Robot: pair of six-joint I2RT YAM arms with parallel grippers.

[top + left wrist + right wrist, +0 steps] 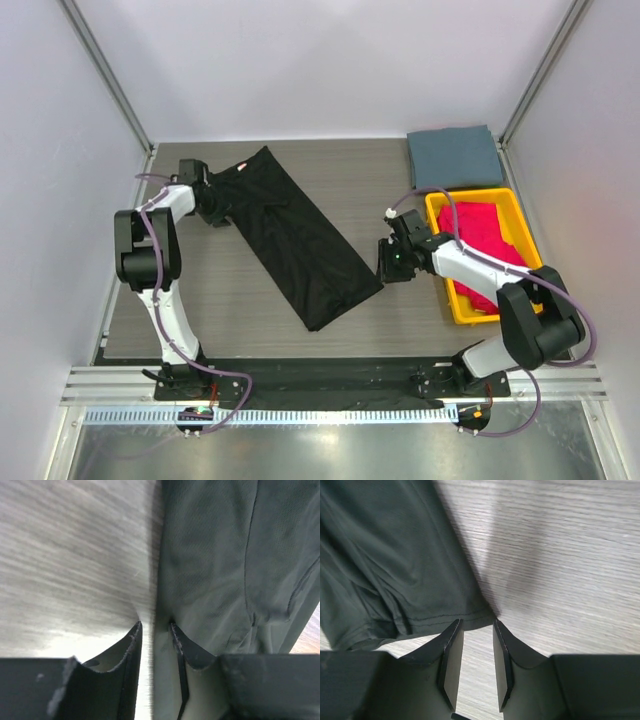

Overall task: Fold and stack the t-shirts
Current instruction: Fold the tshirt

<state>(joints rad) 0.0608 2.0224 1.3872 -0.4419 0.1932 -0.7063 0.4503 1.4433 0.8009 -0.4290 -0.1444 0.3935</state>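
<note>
the black t-shirt (300, 240) lies folded into a long strip on the table (200, 300), running slantwise between the two sets of jaws. the left gripper (218, 214) sits low at the strip's far end, jaws a little apart with a narrow gap between them. in the left wrist view (155, 625) the edge of the shirt (225, 555) runs straight into that gap: cloth lies ahead of and under the right-hand jaw, and bare table (65, 555) ahead of the left-hand one. nothing looks pinched. the right gripper (388, 268) sits at the strip's near corner, jaws also apart and clamped on nothing. in the right wrist view (477, 622) the stitched hem of the shirt (380, 555) passes just ahead of the left-hand jaw tip, and its corner ends just ahead of the gap. only table (560, 555) shows between the jaws and ahead of the right-hand one. behind the right jaws, under that arm, a yellow tray (468, 312) holds magenta-red t-shirts (490, 235). well beyond them, past the tray, a slate grey-blue t-shirt (452, 157) lies folded flat at the table's far corner.
</note>
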